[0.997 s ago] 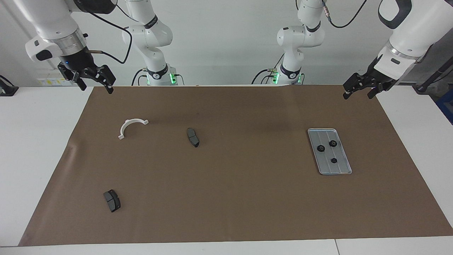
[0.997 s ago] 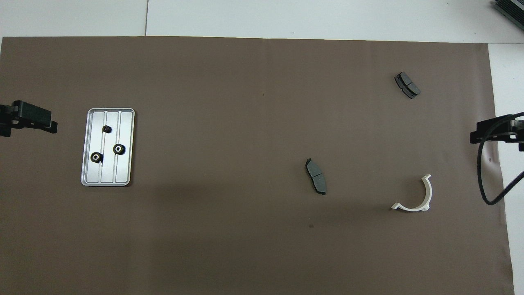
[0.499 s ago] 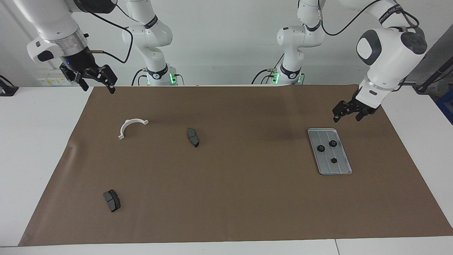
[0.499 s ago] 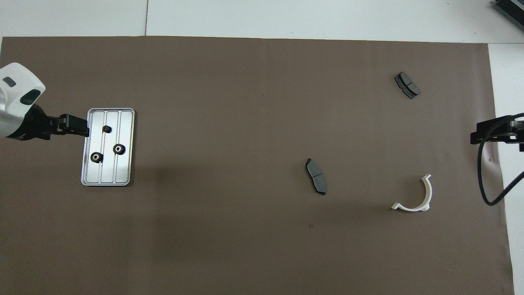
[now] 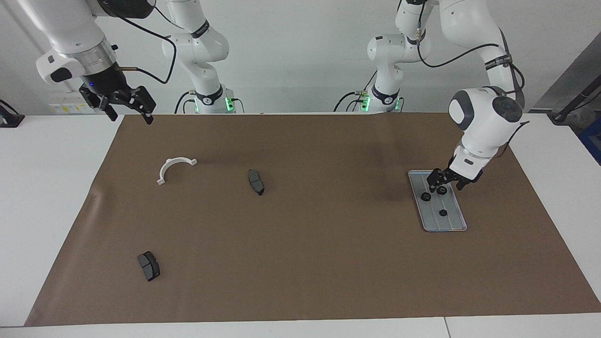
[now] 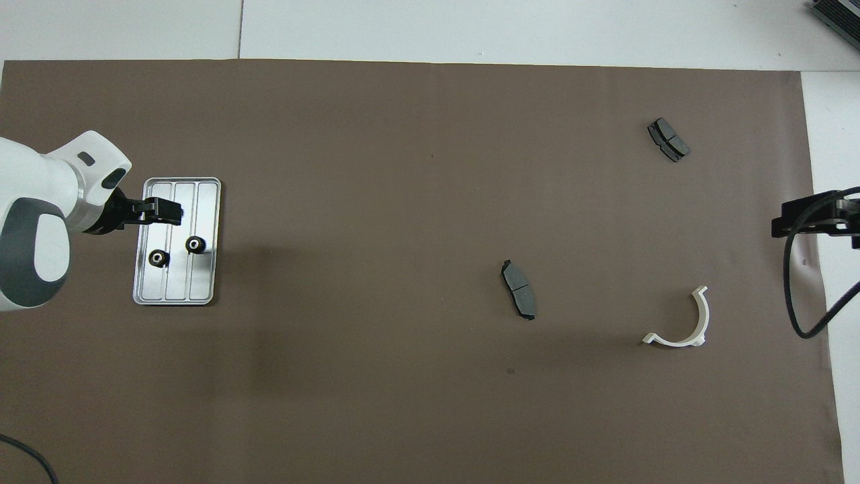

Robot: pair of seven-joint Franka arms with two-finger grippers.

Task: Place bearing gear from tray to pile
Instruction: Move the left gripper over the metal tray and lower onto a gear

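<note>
The silver ridged tray (image 5: 451, 222) lies toward the left arm's end of the table, with three small black bearing gears (image 5: 425, 196) on it. My left gripper (image 5: 446, 183) hangs open and empty over the tray's end farthest from the robots. In the overhead view it (image 6: 169, 210) covers one gear, and two gears (image 6: 195, 245) show on the tray (image 6: 201, 286). The pile lies toward the right arm's end: a white half-ring bracket (image 5: 174, 167) (image 6: 686, 324) and two dark brake pads (image 5: 256, 182) (image 5: 149, 266). My right gripper (image 5: 129, 107) waits open, raised over the mat's side edge.
A brown paper mat (image 5: 328, 263) covers most of the white table. The brake pads lie well apart in the overhead view (image 6: 519, 290) (image 6: 668, 140). A black cable (image 6: 796, 296) hangs by the right gripper (image 6: 783, 225).
My left arm has swung in from the table's end and come down, bringing its open gripper over the tray. The right arm and all parts have stayed put.
</note>
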